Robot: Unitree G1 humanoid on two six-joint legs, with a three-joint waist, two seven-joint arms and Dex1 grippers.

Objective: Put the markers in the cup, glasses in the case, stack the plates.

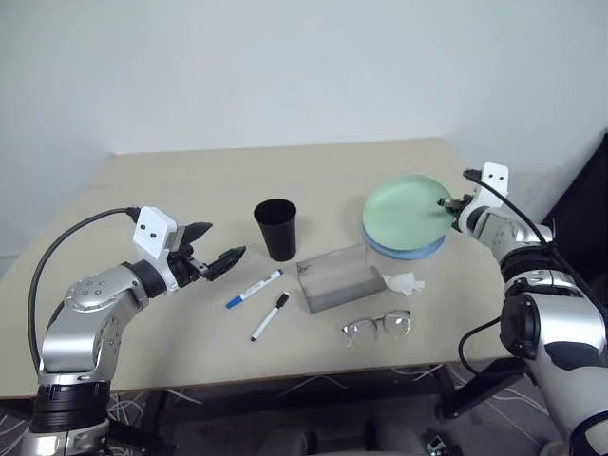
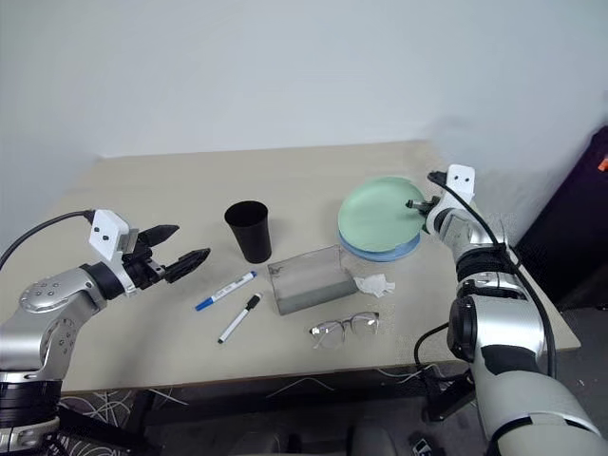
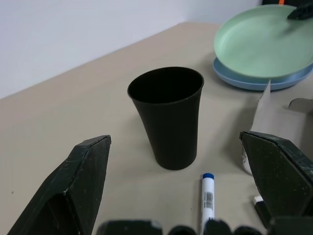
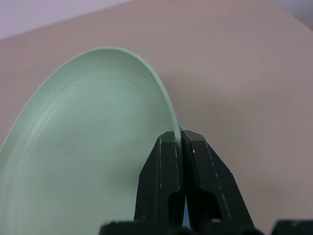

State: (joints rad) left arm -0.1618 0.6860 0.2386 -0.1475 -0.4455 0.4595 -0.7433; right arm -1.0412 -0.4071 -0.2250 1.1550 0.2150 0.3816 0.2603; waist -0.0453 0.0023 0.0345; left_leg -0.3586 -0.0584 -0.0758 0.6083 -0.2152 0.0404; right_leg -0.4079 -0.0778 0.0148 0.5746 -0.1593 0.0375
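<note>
Green plate (image 1: 408, 211), stiff, light and slick, sits atop the blue plate (image 1: 408, 251) near the desk's (image 1: 171, 190) far right corner, right gripper (image 1: 444, 203) pinching its rim edge; left gripper (image 1: 217, 249) spread wide, empty.

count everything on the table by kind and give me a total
markers: 2 (blue-capped, black-capped)
cup: 1
plates: 2 (green on top of blue)
case: 1
glasses: 1
tissue: 1
total: 8
</note>
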